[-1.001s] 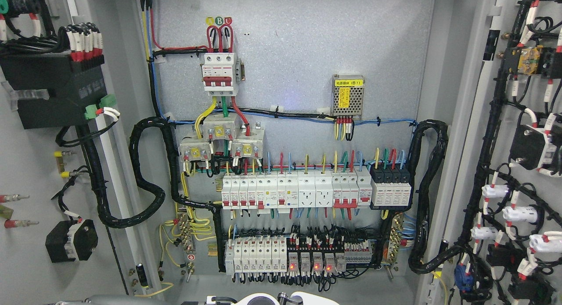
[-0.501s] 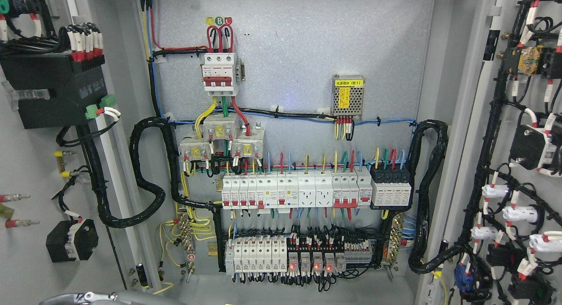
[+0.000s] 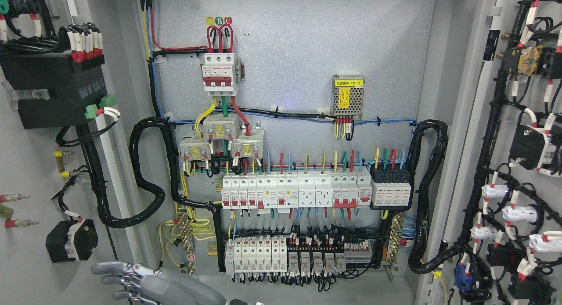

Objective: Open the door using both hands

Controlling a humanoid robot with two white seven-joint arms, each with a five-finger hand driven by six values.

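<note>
We see an electrical cabinet filling the frame, its grey back panel facing us and both doors swung wide. The left door takes up the left edge of the frame, its inner face carrying a black box at the upper left and a small black block lower down. The right door fills the right edge, its inner face covered with black cable bundles and white connectors. In the middle of the panel a row of white breakers runs across, with a second row of terminals below it. A red-and-white main breaker sits at the upper centre, and a small mesh-covered power supply hangs right of it. At the bottom left of the frame our right hand shows, grey fingers spread and pointing toward the left, holding nothing, just in front of the cabinet's lower left corner and apart from the left door.
</note>
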